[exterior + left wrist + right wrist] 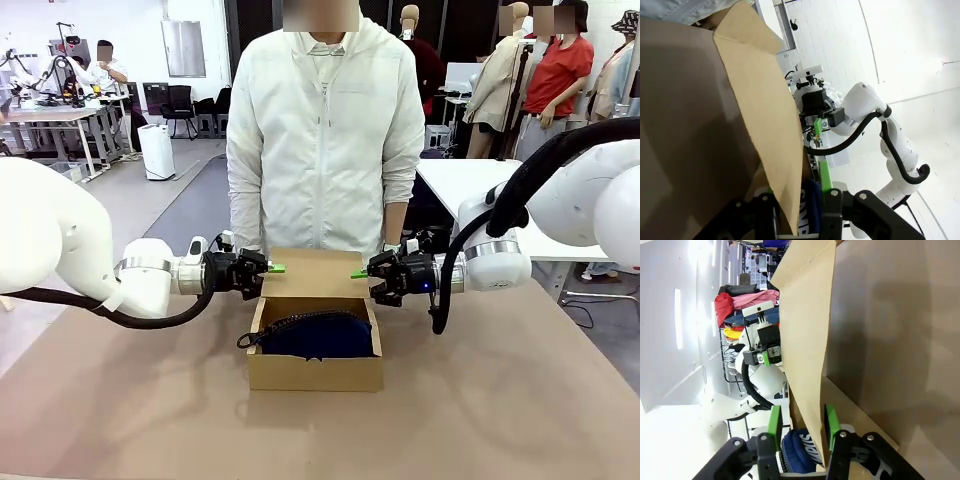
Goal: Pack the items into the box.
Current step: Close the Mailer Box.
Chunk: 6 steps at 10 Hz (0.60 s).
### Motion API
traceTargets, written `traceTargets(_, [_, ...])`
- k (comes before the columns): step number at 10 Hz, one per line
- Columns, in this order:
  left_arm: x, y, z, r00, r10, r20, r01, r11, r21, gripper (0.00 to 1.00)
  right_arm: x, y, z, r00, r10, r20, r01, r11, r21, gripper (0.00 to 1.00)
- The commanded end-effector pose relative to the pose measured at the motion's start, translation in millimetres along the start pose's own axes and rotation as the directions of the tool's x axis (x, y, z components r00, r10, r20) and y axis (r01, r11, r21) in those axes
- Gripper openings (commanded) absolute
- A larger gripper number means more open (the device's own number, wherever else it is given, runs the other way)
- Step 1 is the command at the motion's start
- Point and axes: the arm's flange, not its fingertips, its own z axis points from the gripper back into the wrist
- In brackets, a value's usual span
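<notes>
- The box (314, 372) sits at the centre of the front frame on the brown surface (500, 420), its lid (316, 273) standing up at the far side, toward the person (325, 130).
- The navy pouch (318, 335) lies inside the box, its zip curving along the top and a pull loop hanging over the left wall.
- My left fingers (272, 268) are at the lid's left edge, just left of centre. In the left wrist view they (797, 200) straddle the cardboard flap (770, 150), one green pad (825, 172) on its far side; they are still part open around the lid.
- My right fingers (361, 273) are at the lid's right edge. In the right wrist view the two green pads (774, 421) stand either side of the flap edge (810, 340), not closed onto it.
- In both wrist views the pouch's blue fabric (802, 452) with white print shows low in the frame, just beyond the fingers.
</notes>
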Motion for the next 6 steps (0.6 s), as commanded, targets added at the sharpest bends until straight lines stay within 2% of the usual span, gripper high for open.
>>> traceTargets(1, [5.1,1.4,-5.0,1.000,-0.014,-0.028,0.014,1.000,0.012,0.38,2.1,-0.6,1.9,1.000,0.006,0.007,-0.007,0.999,0.040,0.47])
traceTargets(4, [2.8,-7.3,-7.0,0.998,-0.057,-0.039,0.058,0.998,0.007,0.38,-1.4,2.1,5.4,0.999,0.048,0.014,-0.048,0.998,0.048,0.47])
traceTargets(6, [-5.4,-35.4,1.6,0.986,-0.163,-0.020,0.163,0.987,-0.008,0.38,-8.2,13.3,19.1,0.989,0.142,0.043,-0.146,0.984,0.098,0.47])
